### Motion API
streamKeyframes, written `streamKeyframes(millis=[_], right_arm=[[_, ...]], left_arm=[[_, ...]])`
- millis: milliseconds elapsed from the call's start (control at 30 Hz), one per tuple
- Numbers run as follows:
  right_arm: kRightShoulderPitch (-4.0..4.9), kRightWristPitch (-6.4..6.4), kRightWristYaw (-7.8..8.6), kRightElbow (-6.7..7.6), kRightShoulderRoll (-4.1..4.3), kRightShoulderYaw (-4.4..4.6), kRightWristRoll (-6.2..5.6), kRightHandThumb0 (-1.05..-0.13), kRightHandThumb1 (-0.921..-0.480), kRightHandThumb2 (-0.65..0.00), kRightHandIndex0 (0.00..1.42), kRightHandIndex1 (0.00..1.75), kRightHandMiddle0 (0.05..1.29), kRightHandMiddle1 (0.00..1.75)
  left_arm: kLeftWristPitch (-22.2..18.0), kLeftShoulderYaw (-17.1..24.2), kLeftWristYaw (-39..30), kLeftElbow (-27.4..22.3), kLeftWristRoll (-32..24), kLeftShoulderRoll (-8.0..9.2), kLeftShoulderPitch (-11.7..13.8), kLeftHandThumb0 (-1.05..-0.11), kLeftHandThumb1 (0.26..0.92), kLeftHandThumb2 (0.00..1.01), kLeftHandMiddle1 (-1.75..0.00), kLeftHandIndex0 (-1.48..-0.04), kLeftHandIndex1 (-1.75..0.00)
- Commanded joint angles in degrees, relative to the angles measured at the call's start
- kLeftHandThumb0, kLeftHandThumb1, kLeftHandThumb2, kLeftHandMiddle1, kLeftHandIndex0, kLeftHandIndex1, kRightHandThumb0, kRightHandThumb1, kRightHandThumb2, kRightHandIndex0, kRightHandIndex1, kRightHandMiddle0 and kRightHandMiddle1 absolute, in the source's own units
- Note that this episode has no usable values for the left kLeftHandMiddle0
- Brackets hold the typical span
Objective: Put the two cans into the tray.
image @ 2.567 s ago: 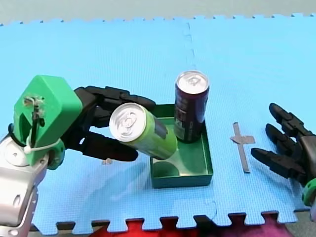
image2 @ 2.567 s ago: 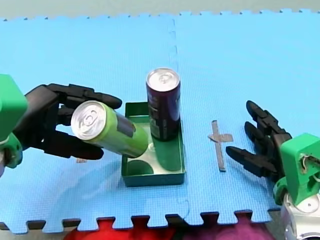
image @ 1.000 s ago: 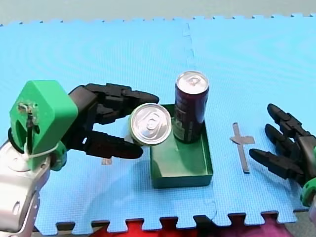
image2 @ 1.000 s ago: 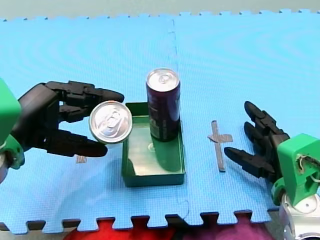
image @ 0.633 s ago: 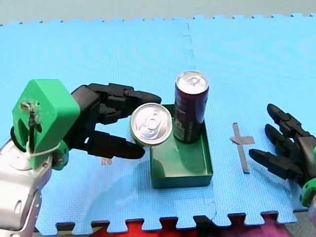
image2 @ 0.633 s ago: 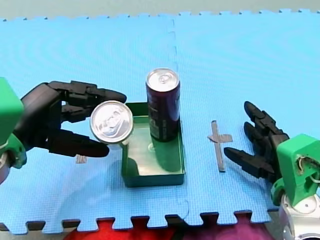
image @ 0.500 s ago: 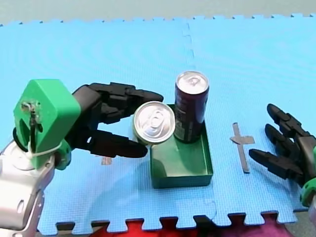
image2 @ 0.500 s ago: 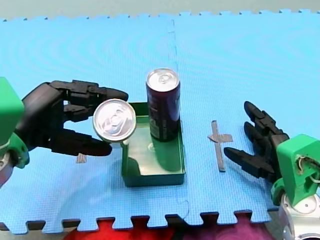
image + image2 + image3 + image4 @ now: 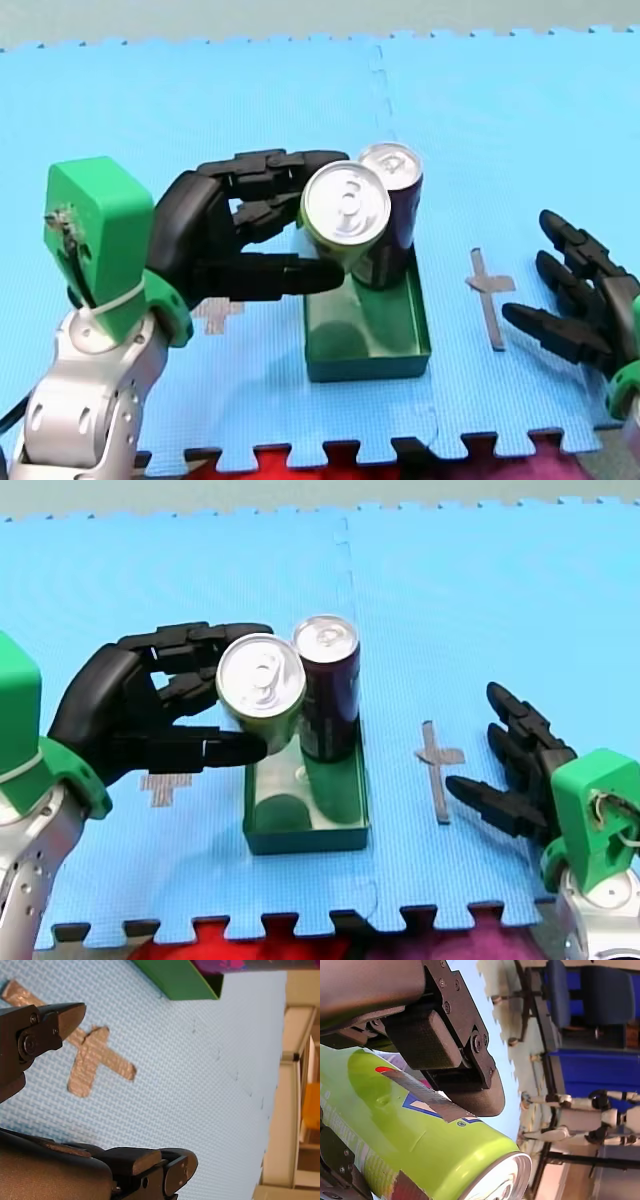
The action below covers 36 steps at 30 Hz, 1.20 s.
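My left hand [image 9: 330, 215] is shut on a lime-green can [image 9: 345, 210], which it holds tilted above the left part of the green tray [image 9: 370, 365], its silver top facing me. The second wrist view has the same green can [image 9: 420, 1145] between black fingers [image 9: 445, 1055]. A dark purple can [image 9: 335, 680] stands upright in the tray's far end, right beside the green one and partly hidden by it. My right hand [image 9: 535, 270] is over the blue mat to the right of the tray, holding nothing.
A grey tape cross [image 9: 215, 315] lies left of the tray and another [image 9: 490, 295] between the tray and my right hand. The mat's jagged front edge [image 9: 330, 450] is close below the tray. In the first wrist view, a tape cross [image 9: 95, 1060] sits near a tray corner [image 9: 175, 980].
My left hand has raised the green can it already held over the tray's left part and moved it a little right, against the purple can. The right hand has stayed put.
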State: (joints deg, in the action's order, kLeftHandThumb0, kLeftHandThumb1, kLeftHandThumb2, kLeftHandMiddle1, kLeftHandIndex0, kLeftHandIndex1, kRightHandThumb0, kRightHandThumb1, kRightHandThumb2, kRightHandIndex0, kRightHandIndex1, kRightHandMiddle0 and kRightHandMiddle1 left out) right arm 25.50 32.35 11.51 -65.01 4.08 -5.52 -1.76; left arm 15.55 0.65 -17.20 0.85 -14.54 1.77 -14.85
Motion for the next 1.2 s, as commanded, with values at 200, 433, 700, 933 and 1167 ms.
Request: streamKeyframes(millis=[200, 433, 700, 933, 1167], right_arm=[[-0.44, -1.13, 0.14, -0.20, -0.36, 0.24, 0.26, -0.815, -0.730, 0.000, 0.33, 0.00, 0.29, 0.00], [-0.45, -1.55, -0.01, 0.18, -0.48, 0.10, 0.05, -0.812, -0.730, 0.000, 0.33, 0.00, 0.29, 0.00], [-0.44, -1.50, 0.29, 0.11, -0.35, 0.00, -0.10, -0.811, -0.731, -0.001, 0.33, 0.00, 0.28, 0.00], [-0.53, -1.19, 0.25, 0.03, -0.41, 0.07, 0.00, -0.811, -0.732, 0.000, 0.32, 0.00, 0.28, 0.00], [-0.82, -0.70, -0.11, 0.32, -0.45, 0.34, 0.34, -0.823, -0.739, -0.002, 0.33, 0.00, 0.28, 0.00]], left_arm=[[0.8, -0.2, 0.9, -1.3, -0.2, -0.04, -0.5, -0.427, 0.718, 0.00, -0.01, -1.31, 0.00], [1.2, -0.7, 1.0, -1.9, -0.1, -0.29, -0.3, -0.427, 0.719, 0.00, -0.01, -1.31, 0.00], [3.9, -0.7, 1.6, -2.5, -0.3, -0.23, -0.6, -0.427, 0.721, 0.00, -0.01, -1.31, 0.00], [6.7, -0.6, 3.1, -3.7, -0.1, -0.29, -0.3, -0.427, 0.725, 0.00, -0.01, -1.32, 0.00], [8.3, -0.3, 5.0, -2.7, 0.1, -0.85, -0.3, -0.416, 0.730, 0.00, -0.01, -1.32, 0.00]])
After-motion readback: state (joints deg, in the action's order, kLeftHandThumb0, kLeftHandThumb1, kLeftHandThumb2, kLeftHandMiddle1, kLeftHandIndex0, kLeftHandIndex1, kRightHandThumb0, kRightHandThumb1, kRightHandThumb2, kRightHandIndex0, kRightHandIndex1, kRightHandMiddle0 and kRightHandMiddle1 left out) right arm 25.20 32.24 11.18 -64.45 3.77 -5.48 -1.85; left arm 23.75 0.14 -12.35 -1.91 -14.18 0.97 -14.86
